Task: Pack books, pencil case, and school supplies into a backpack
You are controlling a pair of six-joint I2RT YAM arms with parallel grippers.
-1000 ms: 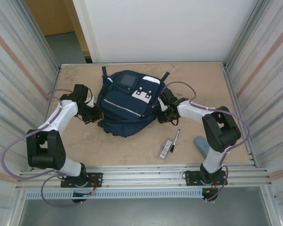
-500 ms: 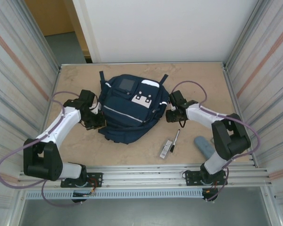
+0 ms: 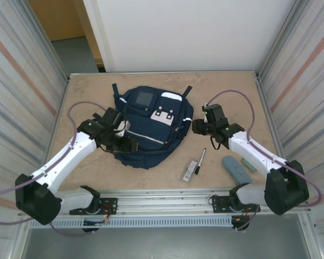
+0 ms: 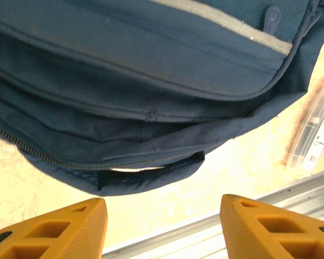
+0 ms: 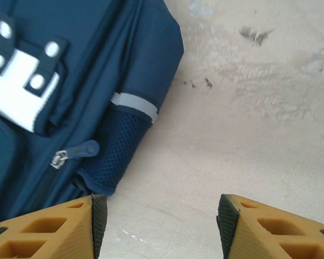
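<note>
The navy backpack (image 3: 151,127) lies flat mid-table, front panel up. My left gripper (image 3: 127,143) hovers over its near left edge, open, with nothing between the orange fingers (image 4: 48,229); below it the backpack (image 4: 151,81) shows a zip mouth slightly agape. My right gripper (image 3: 197,127) is open beside the pack's right side, over bare table, the backpack (image 5: 70,81) to its left. The black pen (image 3: 202,157) and the white-and-black bar (image 3: 190,169) lie in front of the pack; the bar (image 4: 316,135) also shows past its edge. The pencil case (image 3: 235,168) lies near right. The books are out of view.
A small pale flat piece (image 3: 252,163) lies just right of the pencil case. Ribbed metal walls (image 3: 27,97) close in both sides, and a metal rail (image 3: 162,194) runs along the near edge. Bare tabletop (image 3: 232,91) stretches behind and right of the pack.
Both grippers have opened and let go of the backpack's sides. The left one swung in over the pack's near edge; the right one drew back to the right. The pack settled flatter.
</note>
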